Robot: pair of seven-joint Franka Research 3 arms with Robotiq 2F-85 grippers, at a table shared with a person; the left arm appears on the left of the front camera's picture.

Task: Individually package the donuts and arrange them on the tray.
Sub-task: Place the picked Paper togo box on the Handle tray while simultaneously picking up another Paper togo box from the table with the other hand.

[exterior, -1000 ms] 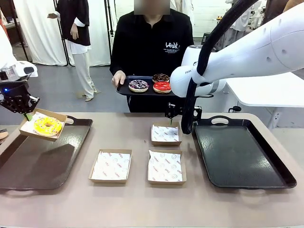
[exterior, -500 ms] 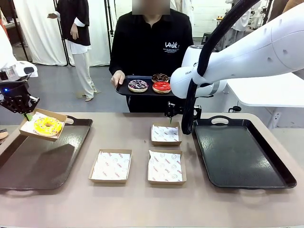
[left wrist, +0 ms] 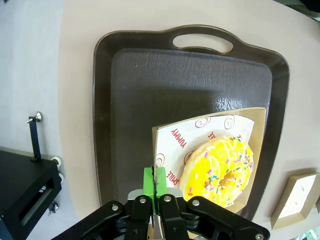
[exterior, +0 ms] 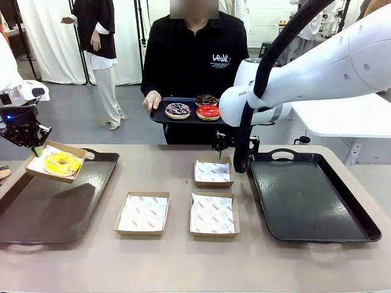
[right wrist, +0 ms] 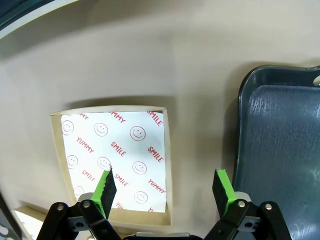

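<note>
The yellow donut (exterior: 61, 162) (left wrist: 220, 170) lies in a paper-lined cardboard box (exterior: 68, 148) (left wrist: 172, 137) at the left edge of the front view, over the far corner of a dark tray (exterior: 55, 207) (left wrist: 150, 80). The left pincer (exterior: 33, 146) (left wrist: 155, 175) is clamped tight on that box's left wall. The purple donut (exterior: 178, 110), chocolate donut (exterior: 206, 99) and red donut (exterior: 208, 112) sit on a small black tray (exterior: 160, 115) that a person's hand (exterior: 152, 99) holds at upper centre, beyond the counter (exterior: 183, 256), while the right pincer (exterior: 220, 146) (right wrist: 165, 182), spread wide and gripping nothing, hangs over the far box (exterior: 213, 172) (right wrist: 115, 150) at centre.
</note>
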